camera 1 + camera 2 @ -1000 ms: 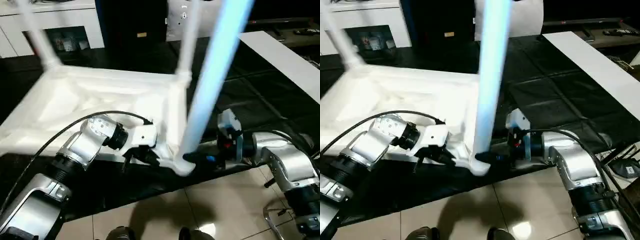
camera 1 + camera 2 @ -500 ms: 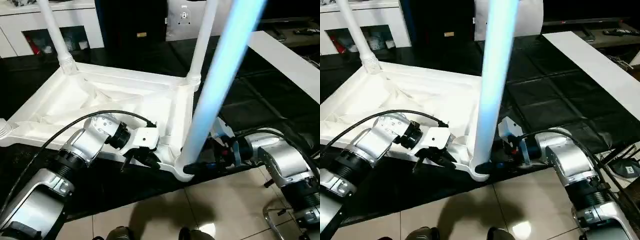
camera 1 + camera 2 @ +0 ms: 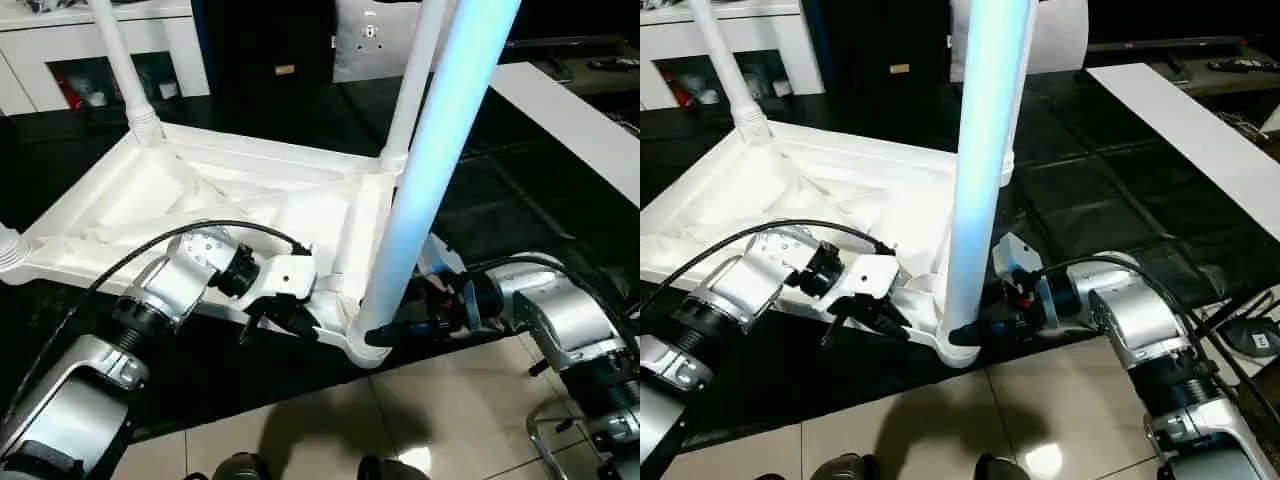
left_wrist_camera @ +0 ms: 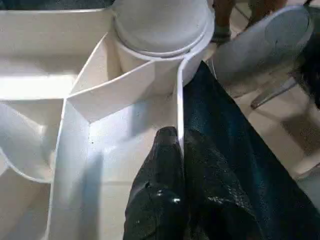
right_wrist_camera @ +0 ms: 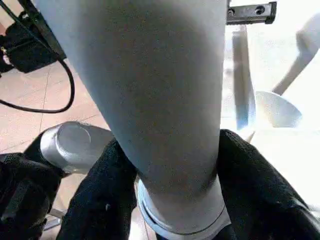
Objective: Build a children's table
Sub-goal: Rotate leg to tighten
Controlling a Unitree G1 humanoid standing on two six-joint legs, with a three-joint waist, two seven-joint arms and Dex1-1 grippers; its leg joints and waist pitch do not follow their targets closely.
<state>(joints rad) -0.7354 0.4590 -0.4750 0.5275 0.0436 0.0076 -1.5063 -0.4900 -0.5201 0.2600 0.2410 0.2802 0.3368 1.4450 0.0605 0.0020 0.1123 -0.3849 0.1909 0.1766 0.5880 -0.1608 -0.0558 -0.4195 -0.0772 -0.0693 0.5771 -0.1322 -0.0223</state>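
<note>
The children's table (image 3: 230, 200) lies upside down on a dark worktop (image 3: 480, 190), its ribbed underside facing up and its near corner just at the worktop's edge above the tiled floor (image 3: 420, 410). Two far legs, the far left leg (image 3: 125, 70) and the far right leg (image 3: 415, 80), stand upright in their corners, and part of another socket or leg base (image 3: 8, 250) shows at the left edge.

The step in hand appears to be fitting the near leg (image 3: 980, 170) into the near corner socket (image 4: 160, 30). The right claw (image 3: 392, 332) is closed around the base of this leg, one black finger on each side just above the collar, as the right wrist view shows. The left claw (image 4: 180, 165) is pinched onto the thin rim wall of the tabletop beside that socket, one finger inside the rim and one outside, bracing the top.

The leg stands nearly upright with its foot at the socket; whether it is fully seated cannot be told from these views.

The next move probably calls for pressing or twisting the leg down along its own axis while the left claw keeps the tabletop from sliding or tipping off the worktop edge. The grip sits low on a long tapering leg, so the top could sway; keeping it plumb over the socket matters. The remaining corner then needs checking.
</note>
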